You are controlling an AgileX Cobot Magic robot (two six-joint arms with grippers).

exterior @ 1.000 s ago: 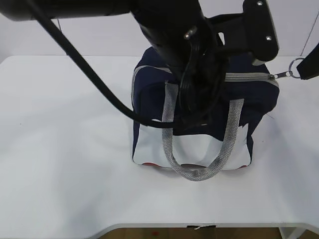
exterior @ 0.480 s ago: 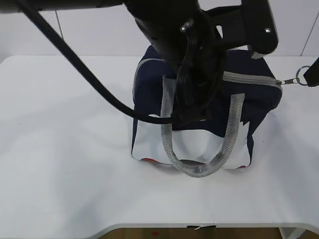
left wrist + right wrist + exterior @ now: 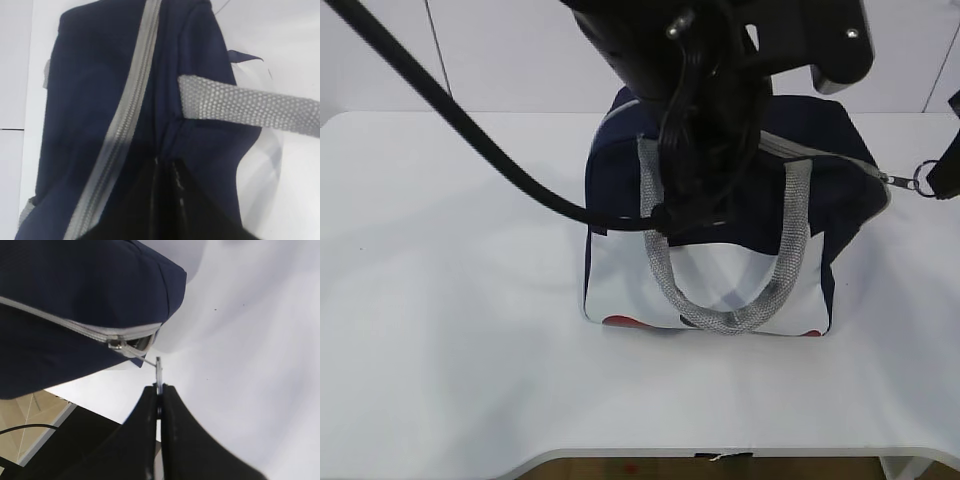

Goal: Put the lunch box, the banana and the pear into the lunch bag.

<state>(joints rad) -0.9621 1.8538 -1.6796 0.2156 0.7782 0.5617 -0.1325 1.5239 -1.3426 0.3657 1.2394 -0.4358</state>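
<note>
I am working over a white table (image 3: 440,330) whose left half is carrying nothing that I can see. Near the middle of the table, closer to its far edge than its near edge, a large navy-blue fabric lunch bag with white lower panels (image 3: 720,280) is standing upright. A grey webbing handle (image 3: 720,318) is hanging in a loop down its near face, over the white panel. Along the top of the bag a grey zipper (image 3: 131,105) is running in a closed line for as far as my left wrist view is showing it.

My left fingers (image 3: 167,200) are pressing together on a fold of the navy fabric on top of the bag, just beside the zipper and close to where one handle strap is sewn on. The two dark fingers are lying against each other with only a thin seam between them, and the cloth is puckering up into that seam.

Toward the right edge of the table, my right fingers (image 3: 159,390) are pinching narrowly on a thin metal ring pull (image 3: 158,371) at the right end of the zipper. The ring is standing out clear of the bag's corner, linked to the slider, and the zipper line there is looking taut.

No food items and no container are showing in any view.
</note>
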